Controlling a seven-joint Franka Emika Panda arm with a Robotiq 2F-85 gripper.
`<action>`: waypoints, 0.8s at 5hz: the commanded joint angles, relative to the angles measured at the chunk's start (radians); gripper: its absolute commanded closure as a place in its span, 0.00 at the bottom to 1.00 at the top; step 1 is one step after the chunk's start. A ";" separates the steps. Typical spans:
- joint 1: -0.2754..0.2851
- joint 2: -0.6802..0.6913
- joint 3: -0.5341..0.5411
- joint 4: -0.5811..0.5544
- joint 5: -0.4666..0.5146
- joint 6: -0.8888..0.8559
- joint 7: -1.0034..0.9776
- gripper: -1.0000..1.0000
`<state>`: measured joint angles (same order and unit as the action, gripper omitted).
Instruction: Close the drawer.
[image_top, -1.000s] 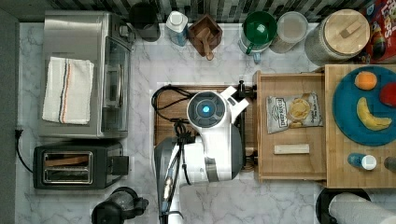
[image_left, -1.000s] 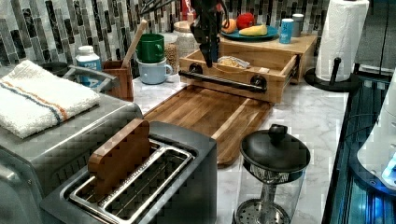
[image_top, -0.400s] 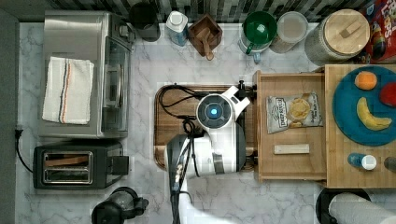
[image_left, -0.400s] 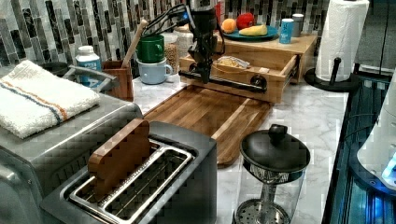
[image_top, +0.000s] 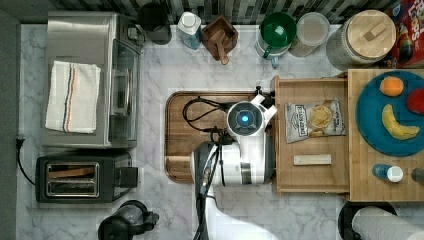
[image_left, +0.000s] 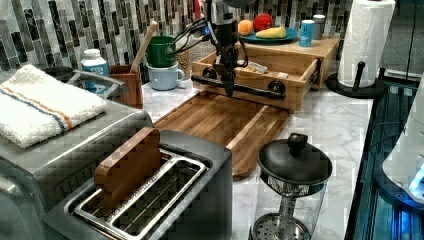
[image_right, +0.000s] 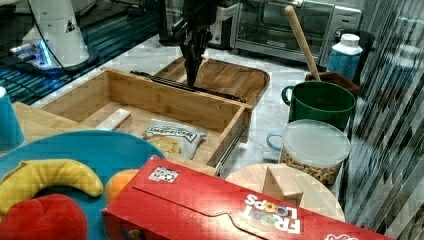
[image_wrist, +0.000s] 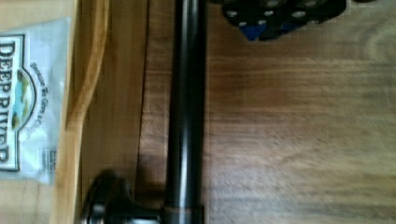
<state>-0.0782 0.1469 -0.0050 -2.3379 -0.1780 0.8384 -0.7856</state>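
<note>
Marble counter (image_top: 165, 65), cutting board (image_top: 180, 135), toaster (image_top: 75, 172), mugs (image_top: 276, 30)

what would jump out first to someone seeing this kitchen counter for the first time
Probably the white robot arm in the middle of the top view, its gripper down at the black handle bar of the open drawer. The drawer holds a chip bag and a small wooden block. Next, the blue plate of fruit at the top view's right.

I read "FROOT LOOPS" on the red cereal box (image_right: 240, 210) at the front of the right view, and "DEEP RIVER" on the chip bag (image_wrist: 25, 100) lying inside the open drawer (image_right: 165, 102) in the wrist view.
</note>
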 joint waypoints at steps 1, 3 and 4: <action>-0.061 0.038 -0.003 0.044 0.043 0.060 -0.199 1.00; -0.147 0.055 -0.032 0.066 0.055 0.113 -0.333 1.00; -0.191 0.065 -0.063 0.103 0.036 0.089 -0.407 1.00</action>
<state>-0.1925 0.1904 -0.0074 -2.3457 -0.1312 0.9204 -1.0820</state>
